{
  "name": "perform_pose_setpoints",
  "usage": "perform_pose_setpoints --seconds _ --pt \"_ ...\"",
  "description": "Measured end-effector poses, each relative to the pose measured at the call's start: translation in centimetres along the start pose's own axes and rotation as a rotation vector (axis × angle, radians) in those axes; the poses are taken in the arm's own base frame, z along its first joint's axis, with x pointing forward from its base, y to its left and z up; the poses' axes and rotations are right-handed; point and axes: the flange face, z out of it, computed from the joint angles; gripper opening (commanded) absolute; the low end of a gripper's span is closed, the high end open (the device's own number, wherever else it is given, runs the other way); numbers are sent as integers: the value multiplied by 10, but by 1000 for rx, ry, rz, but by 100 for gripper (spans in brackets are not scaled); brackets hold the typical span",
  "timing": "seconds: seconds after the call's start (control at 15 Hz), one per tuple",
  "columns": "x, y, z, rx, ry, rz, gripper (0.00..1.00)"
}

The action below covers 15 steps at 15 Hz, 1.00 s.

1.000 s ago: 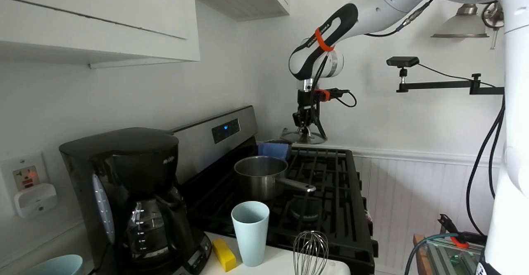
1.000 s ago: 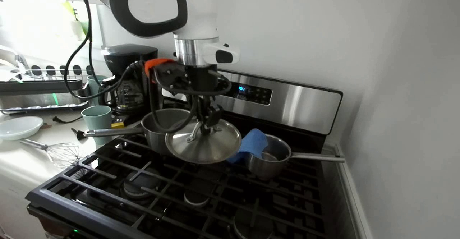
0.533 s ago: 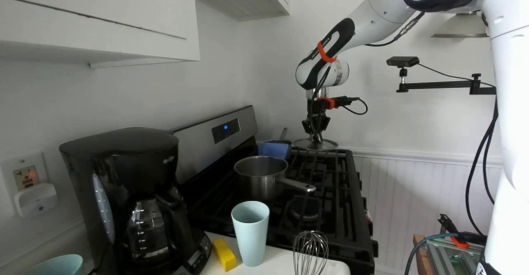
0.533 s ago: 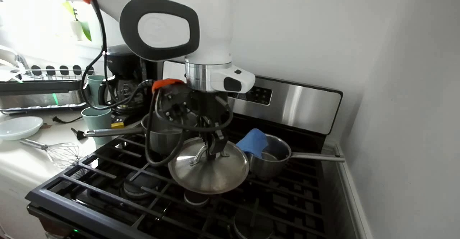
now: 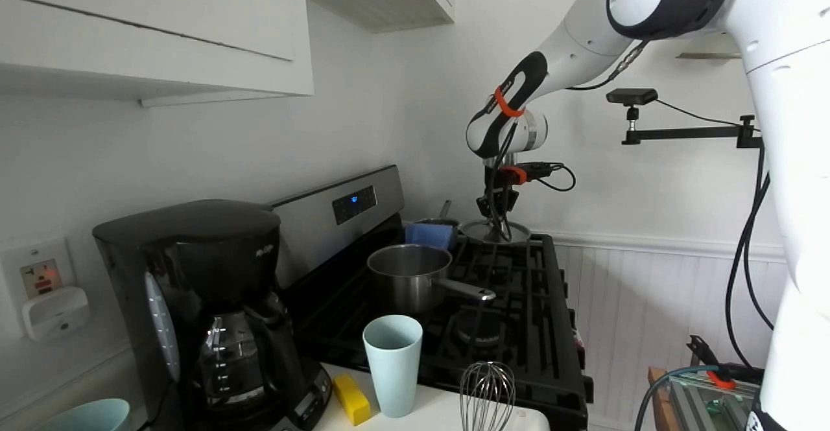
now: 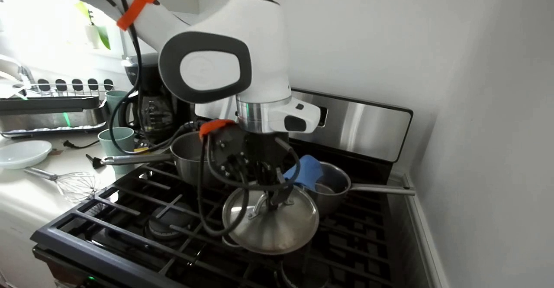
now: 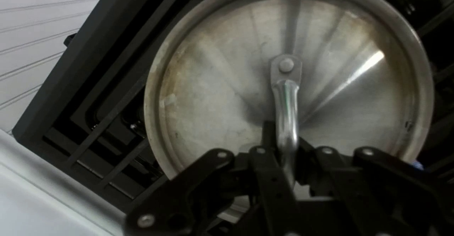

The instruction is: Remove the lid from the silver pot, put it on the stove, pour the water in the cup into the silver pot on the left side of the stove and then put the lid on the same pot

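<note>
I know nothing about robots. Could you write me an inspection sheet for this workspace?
Surface: black stove; white counter alongside.
Job's things: lid held by its handle over the stove, contact unclear; silver pot on the stove, uncovered; cup upright on the white counter, contents not visible.
Clutter: whisk and yellow block on the white counter; blue cloth-like item at the rim of the other pot.
Gripper: closed on the handle.
Cables: dark cable loop hangs by the gripper, crossing the lid in an exterior view; touching or not, unclear.
Surroundings: coffee maker beside the stove; white cabinet overhead; pale wall behind.
</note>
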Motion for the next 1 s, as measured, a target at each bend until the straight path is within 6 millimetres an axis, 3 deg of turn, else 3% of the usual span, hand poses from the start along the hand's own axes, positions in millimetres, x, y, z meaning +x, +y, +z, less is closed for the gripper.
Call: perform_pose_setpoints --seconds 0.53,1.0 --pt "0 39 54 35 -1 29 2" --pt "15 39 86 42 -12 39 2"
